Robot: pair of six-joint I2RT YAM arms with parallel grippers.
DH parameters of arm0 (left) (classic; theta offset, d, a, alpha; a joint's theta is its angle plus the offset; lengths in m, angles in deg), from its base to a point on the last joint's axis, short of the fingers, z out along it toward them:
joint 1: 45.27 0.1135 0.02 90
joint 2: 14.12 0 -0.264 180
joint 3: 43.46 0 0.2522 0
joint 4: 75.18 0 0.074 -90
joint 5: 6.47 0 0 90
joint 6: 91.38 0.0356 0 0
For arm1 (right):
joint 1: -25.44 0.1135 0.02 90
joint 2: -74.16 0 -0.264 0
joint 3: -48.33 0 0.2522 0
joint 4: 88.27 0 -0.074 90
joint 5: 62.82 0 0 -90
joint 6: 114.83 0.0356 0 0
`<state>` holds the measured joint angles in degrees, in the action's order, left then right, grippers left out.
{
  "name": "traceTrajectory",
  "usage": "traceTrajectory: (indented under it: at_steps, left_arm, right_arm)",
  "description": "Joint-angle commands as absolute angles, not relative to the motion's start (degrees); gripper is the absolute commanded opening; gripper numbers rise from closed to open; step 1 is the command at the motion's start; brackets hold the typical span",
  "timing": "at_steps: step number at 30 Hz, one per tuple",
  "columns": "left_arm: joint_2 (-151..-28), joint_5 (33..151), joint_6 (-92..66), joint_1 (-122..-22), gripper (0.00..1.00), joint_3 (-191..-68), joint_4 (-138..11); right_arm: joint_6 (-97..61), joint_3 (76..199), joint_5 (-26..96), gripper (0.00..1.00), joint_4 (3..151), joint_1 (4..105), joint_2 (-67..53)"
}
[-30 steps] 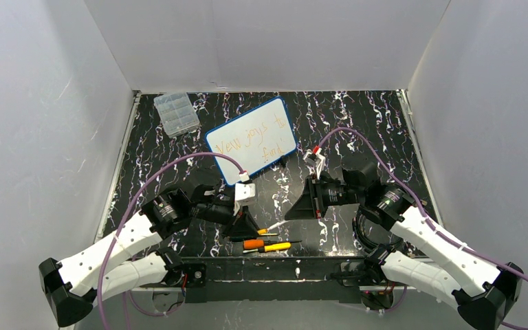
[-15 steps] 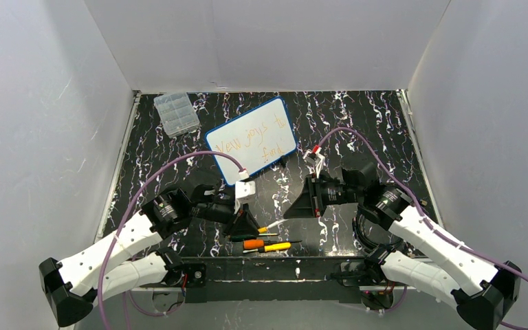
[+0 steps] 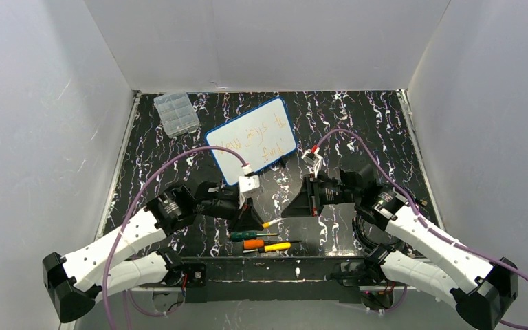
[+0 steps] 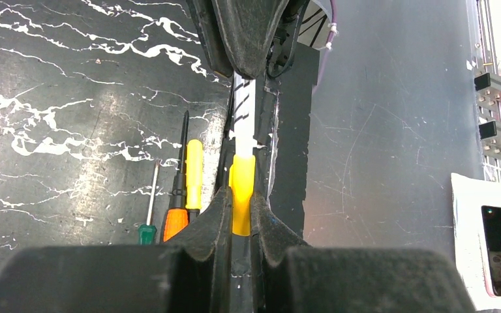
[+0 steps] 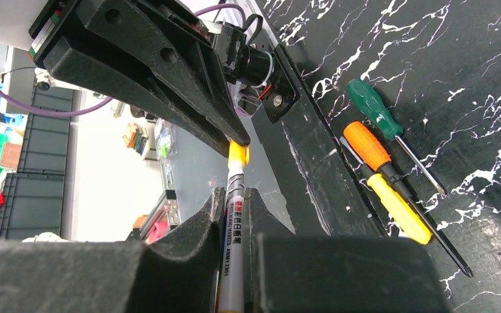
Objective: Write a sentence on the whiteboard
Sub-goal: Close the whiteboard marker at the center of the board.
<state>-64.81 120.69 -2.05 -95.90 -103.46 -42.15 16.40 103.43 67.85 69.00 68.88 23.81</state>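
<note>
The whiteboard (image 3: pixel 251 139), white with a blue frame, lies tilted at the back middle. The sentence (image 3: pixel 254 137) is in thin orange handwriting in two lines on it. My left gripper (image 3: pixel 256 221) (image 4: pixel 240 195) is shut on the yellow cap (image 4: pixel 242 189) (image 5: pixel 237 153) of a marker. My right gripper (image 3: pixel 290 207) (image 5: pixel 233 193) is shut on the white marker barrel (image 5: pixel 232 241) (image 4: pixel 244 111). The two grippers face each other near the front of the table, in front of the board, with the cap at the marker's end (image 3: pixel 270 223).
A green screwdriver (image 3: pixel 242 235) and an orange and a yellow screwdriver (image 3: pixel 268 245) lie below the grippers by the front edge. A clear compartment box (image 3: pixel 177 113) stands at the back left. White walls enclose the table on three sides.
My left gripper has moved a little right and away from the front edge, and my right gripper has edged left. The gap between them has narrowed.
</note>
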Motion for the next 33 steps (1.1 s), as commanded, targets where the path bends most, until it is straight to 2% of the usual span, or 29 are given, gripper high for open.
traceTrajectory:
  at_steps: [1, 33]
  left_arm:
    - [-65.11, 119.13, -4.28, -95.72, 0.00, -106.44, -47.43]
    - [-69.91, 117.60, -10.12, -95.72, 0.00, -108.45, -61.07]
  right_arm:
    - [17.22, 102.65, 69.90, 0.01, 72.38, 69.07, 23.68]
    - [18.61, 98.65, 70.78, 0.01, 75.20, 70.34, 23.45]
